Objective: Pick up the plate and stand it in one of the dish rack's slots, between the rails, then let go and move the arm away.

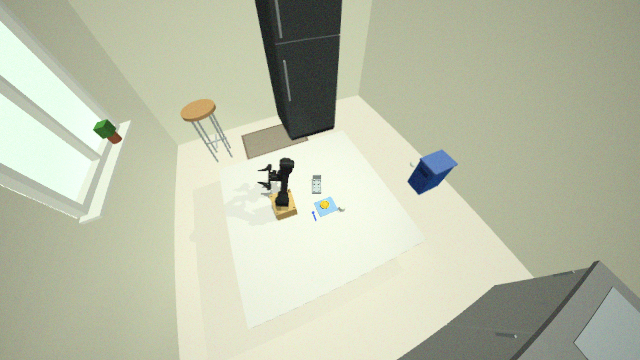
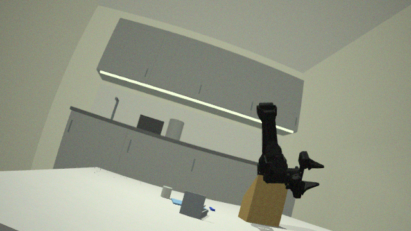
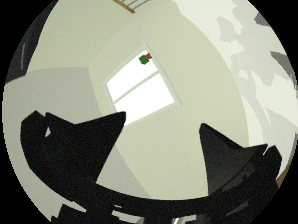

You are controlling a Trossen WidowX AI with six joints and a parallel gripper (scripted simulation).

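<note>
A small round yellow plate (image 1: 324,204) lies flat on a light-blue mat; it cannot be made out in the exterior view. The grey dish rack (image 1: 316,185) (image 2: 192,205) stands a little behind the plate in the top view, with a taller panel at one end; its slots are too small to see clearly. My gripper (image 1: 259,177) (image 2: 321,175) (image 3: 164,121) is open, with nothing between the fingers. It is raised above the table on the far side of the arm from plate and rack, and points away from them.
The light-blue mat (image 1: 326,213) (image 2: 176,202) has a pale cup (image 1: 341,209) (image 2: 166,192) at its right corner in the top view. A blue utensil (image 1: 314,216) (image 2: 212,209) lies between the mat and the wooden arm base (image 1: 285,212) (image 2: 264,205).
</note>
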